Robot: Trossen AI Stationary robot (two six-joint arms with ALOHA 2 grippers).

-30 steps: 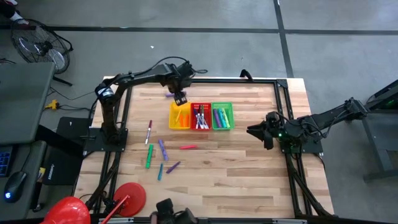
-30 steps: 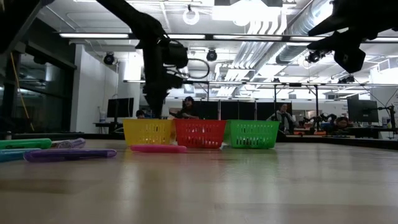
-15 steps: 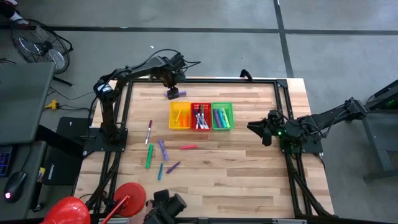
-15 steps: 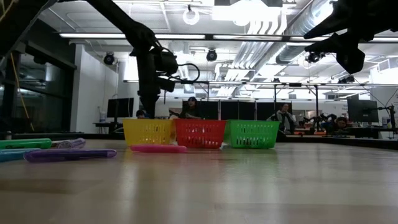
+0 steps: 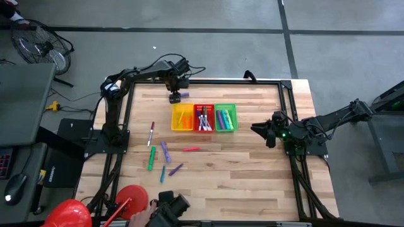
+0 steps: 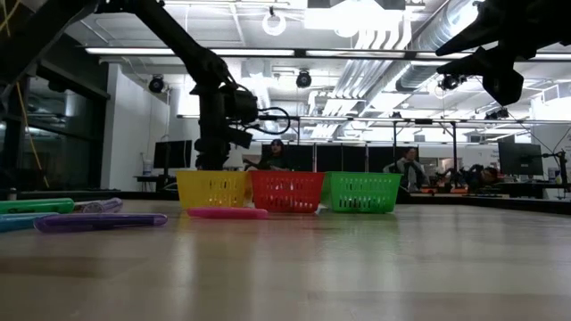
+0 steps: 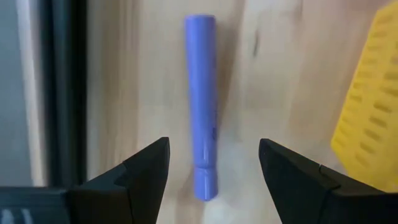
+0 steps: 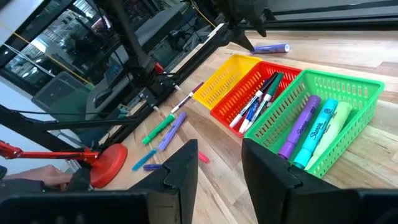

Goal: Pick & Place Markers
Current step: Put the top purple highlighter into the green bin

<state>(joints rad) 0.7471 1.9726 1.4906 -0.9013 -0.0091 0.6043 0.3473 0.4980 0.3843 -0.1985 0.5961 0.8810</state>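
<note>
We have moved our left gripper (image 7: 212, 165) off the yellow basket (image 5: 182, 117) to hover, jaws spread and empty, over a purple marker (image 7: 201, 102) near the far edge; our right gripper (image 5: 264, 133) waits part-open, empty.

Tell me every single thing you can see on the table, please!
baskets: 3; yellow, red, green; side by side mid-table
basket markers: several; orange and yellow in the yellow one, white in the red, purple, teal and pale green in the green
loose markers: 6; white, green, two purple, pink, teal; left-front of the baskets
purple marker: 1; beyond the yellow basket
plunger shape: 1; red; on the table's corner
left gripper: open, over the purple marker
right gripper: open, empty, right side
</note>
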